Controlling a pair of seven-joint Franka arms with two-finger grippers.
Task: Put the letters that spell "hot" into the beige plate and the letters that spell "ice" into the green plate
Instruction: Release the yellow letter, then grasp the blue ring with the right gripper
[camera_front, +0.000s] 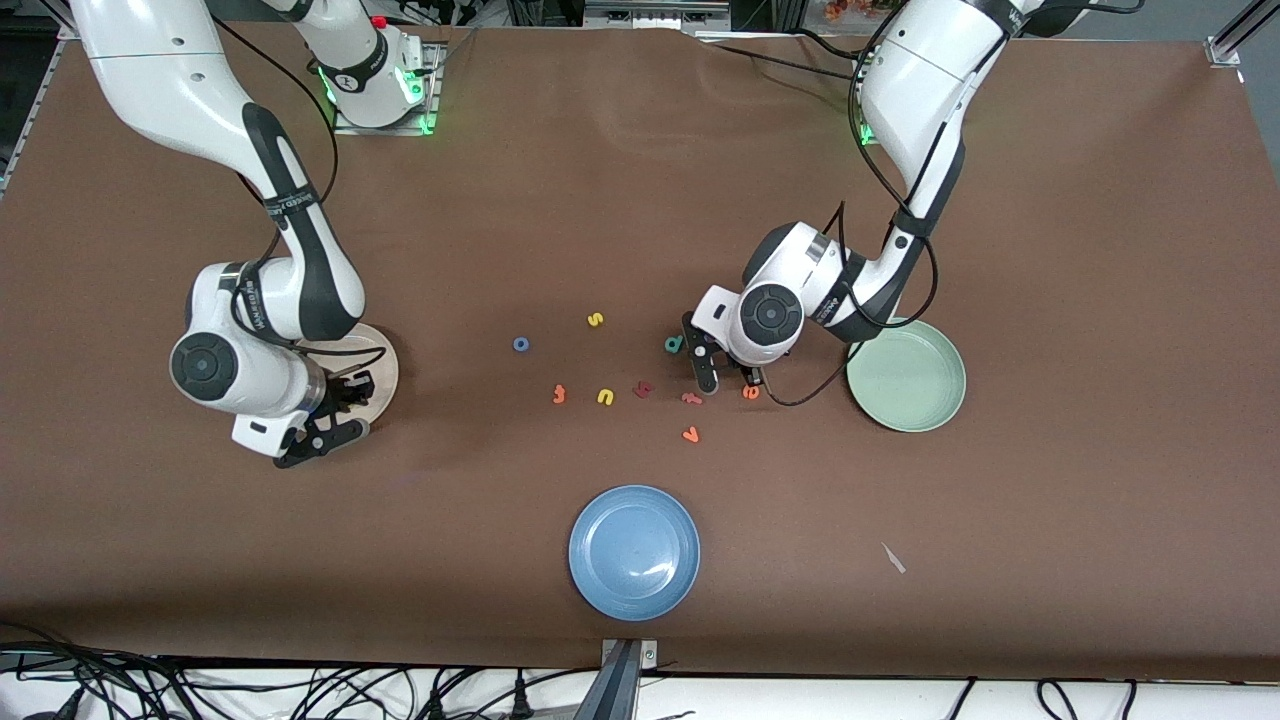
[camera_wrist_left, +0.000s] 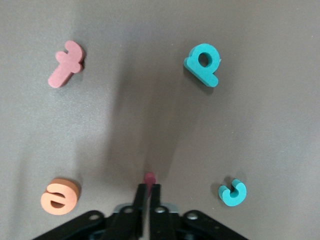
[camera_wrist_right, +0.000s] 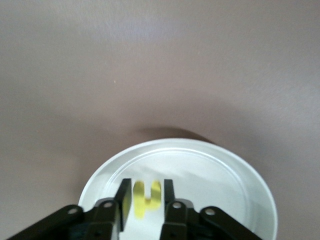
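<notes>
Left hand (camera_wrist_left: 149, 192) pinching dark red "i" (camera_wrist_left: 149, 178); next, carry to green plate (camera_front: 930, 400). Right hand (camera_wrist_right: 145, 197) spread, yellow "h" (camera_wrist_right: 145, 199) between fingers over beige plate (camera_wrist_right: 240, 170); next, blue "o" (camera_front: 521, 344).

worktop (camera_front: 1100, 300): brown, matt, soft like cloth
letters (camera_wrist_left: 203, 64): soft matt foam
blue plate (camera_front: 634, 551): smooth, shiny
arms (camera_front: 180, 70): shiny white plastic

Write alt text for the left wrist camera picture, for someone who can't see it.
The left gripper is shut on a small dark red letter, just above the brown table. Around it lie four foam letters: a pink "f", a teal "d", an orange "e" and a teal "c".
</notes>
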